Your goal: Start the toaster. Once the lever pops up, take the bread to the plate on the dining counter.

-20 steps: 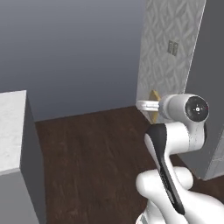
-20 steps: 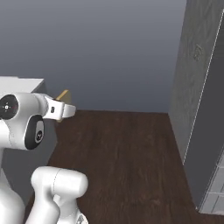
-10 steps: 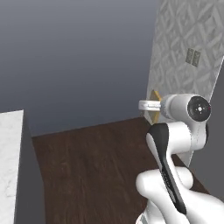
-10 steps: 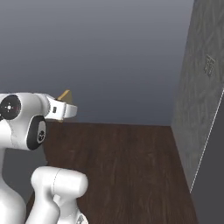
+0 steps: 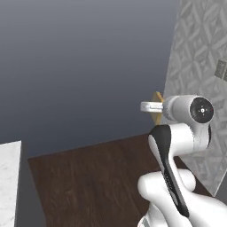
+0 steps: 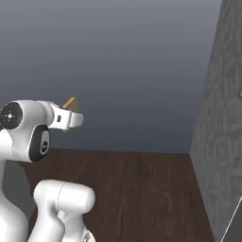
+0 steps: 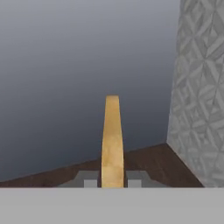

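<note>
A white robot arm (image 5: 177, 146) rises over dark wood flooring (image 5: 97, 177). The bread (image 5: 157, 106), a golden edge, shows beside its wrist. A patterned grey wall (image 5: 199, 57) stands on the right.

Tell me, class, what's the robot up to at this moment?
The arm holds a slice of bread edge-on in its gripper, shut on the slice and held up in front of it. Around it are a dark wooden floor, a grey back wall and a patterned wall to the right, so it appears to be carrying the toast somewhere. Part of a white marble counter shows at the left.
</note>
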Robot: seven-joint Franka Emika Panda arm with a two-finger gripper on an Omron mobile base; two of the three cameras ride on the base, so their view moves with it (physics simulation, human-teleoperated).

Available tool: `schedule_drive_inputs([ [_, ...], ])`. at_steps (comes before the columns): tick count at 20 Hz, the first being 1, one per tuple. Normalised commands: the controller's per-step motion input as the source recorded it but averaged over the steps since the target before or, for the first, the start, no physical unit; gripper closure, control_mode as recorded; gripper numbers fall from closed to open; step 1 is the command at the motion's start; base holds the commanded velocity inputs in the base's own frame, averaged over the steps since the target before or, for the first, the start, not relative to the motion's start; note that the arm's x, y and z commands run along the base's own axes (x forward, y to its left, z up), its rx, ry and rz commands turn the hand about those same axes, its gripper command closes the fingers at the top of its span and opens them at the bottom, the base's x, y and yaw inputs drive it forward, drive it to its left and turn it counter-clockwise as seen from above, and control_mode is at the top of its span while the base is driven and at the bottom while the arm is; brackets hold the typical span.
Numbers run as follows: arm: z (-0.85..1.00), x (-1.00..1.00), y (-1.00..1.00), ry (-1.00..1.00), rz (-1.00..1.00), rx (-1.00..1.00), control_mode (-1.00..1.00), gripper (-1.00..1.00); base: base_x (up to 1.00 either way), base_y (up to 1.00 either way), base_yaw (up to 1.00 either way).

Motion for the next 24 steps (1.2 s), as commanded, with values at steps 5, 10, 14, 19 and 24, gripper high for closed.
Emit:
schedule_drive_inputs([
  [5, 0.00, 0.00, 0.00, 0.00, 0.00, 0.00, 1.00, 1.00, 1.00, 0.37, 0.00],
  [10, 0.00, 0.00, 0.00, 0.00, 0.00, 0.00, 1.00, 1.00, 1.00, 0.40, 0.00],
  [14, 0.00, 0.00, 0.00, 0.00, 0.00, 0.00, 1.00, 1.00, 1.00, 0.23, 0.05],
  [19, 0.00, 0.00, 0.00, 0.00, 0.00, 0.00, 1.00, 1.00, 0.84, 0.00, 0.54],
  [24, 0.00, 0.00, 0.00, 0.00, 0.00, 0.00, 1.00, 1.00, 0.19, 0.00, 0.77],
])
